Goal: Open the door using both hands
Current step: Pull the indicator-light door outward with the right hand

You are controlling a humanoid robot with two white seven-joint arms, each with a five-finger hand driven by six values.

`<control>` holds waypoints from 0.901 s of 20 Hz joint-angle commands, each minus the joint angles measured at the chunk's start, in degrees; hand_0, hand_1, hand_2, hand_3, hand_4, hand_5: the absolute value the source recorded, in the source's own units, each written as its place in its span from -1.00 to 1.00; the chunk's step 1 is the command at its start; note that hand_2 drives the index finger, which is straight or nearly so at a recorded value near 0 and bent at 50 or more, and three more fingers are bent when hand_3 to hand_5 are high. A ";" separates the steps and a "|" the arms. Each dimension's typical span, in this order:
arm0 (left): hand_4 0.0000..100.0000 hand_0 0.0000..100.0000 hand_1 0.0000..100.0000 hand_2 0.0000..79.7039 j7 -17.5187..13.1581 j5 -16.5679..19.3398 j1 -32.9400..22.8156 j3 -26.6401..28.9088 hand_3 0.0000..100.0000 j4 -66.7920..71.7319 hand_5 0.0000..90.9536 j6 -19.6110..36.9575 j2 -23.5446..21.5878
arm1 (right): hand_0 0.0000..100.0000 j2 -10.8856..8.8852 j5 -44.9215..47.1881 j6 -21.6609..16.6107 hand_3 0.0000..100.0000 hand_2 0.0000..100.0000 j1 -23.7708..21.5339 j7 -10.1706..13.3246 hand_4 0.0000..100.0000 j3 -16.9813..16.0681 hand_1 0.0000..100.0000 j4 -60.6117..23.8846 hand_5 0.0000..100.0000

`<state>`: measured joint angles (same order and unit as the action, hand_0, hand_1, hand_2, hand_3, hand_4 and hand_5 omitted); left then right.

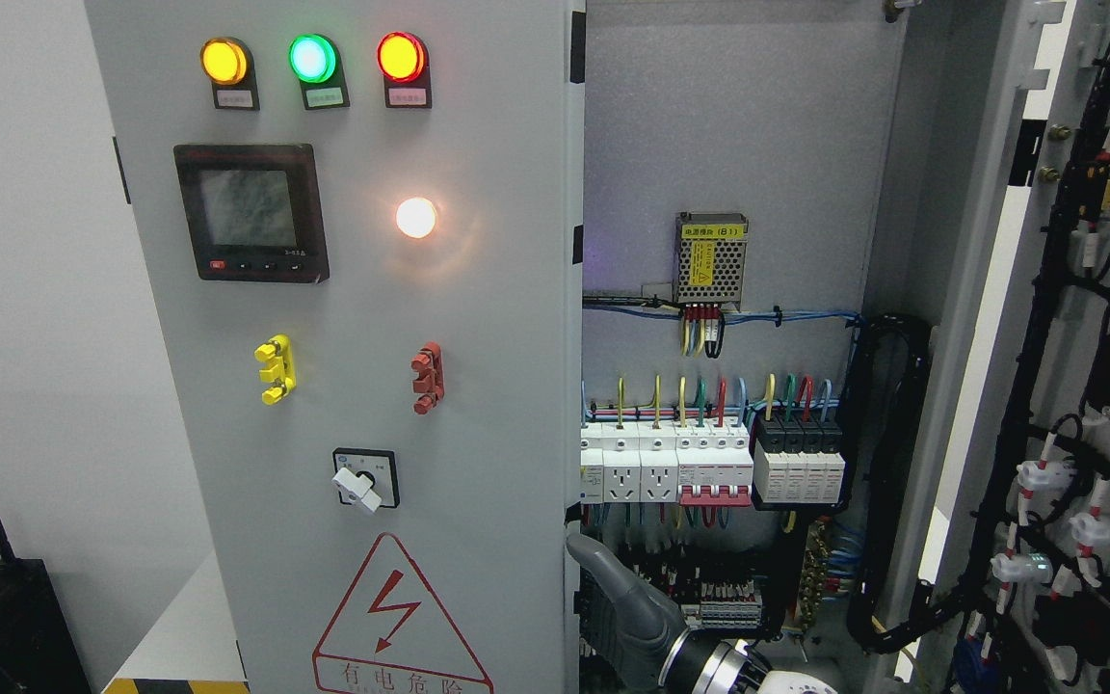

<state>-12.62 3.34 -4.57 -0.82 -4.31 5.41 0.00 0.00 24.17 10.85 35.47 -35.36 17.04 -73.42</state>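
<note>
in the head view you see the grey left door (362,386) closed at picture left, carrying three lamps (312,60), a meter screen (251,212) and a rotary switch (362,479). the right door (1085,386) stands swung wide at picture right, baring the breakers (709,463) inside. your right hand (627,602) comes up from the bottom edge, grey fingers (594,554) touching the left door's free edge; you cannot tell whether they grip it.
</note>
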 commanded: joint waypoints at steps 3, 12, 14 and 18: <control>-1.00 -1.00 -1.00 -1.00 -0.03 0.00 0.00 -1.20 -1.00 0.00 -1.00 -0.05 1.41 | -0.24 1.15 1.14 -0.21 -1.00 -1.00 -0.31 -1.03 -1.00 0.02 -1.00 -0.49 -1.00; -1.00 -1.00 -1.00 -1.00 -0.03 0.00 0.00 -1.12 -1.00 0.00 -1.00 -0.04 1.49 | -0.24 -0.43 1.40 -0.30 -1.00 -1.00 -3.03 -1.12 -1.00 0.10 -1.00 -4.27 -1.00; -1.00 -1.00 -1.00 -1.00 -0.03 0.00 0.00 -1.20 -1.00 0.00 -1.00 0.04 1.49 | -0.24 -0.70 2.62 -0.30 -1.00 -1.00 -3.48 -1.38 -1.00 0.19 -1.00 -5.32 -1.00; -1.00 -1.00 -1.00 -1.00 0.05 0.00 0.00 -1.12 -1.00 0.00 -1.00 -0.04 1.41 | -0.24 -0.79 3.78 -0.30 -1.00 -1.00 -4.18 -1.47 -1.00 0.19 -1.00 -6.82 -1.00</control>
<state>-12.66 3.34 -4.57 -0.79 -4.31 5.41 0.00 0.00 26.69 10.55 32.45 -36.76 17.17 -76.76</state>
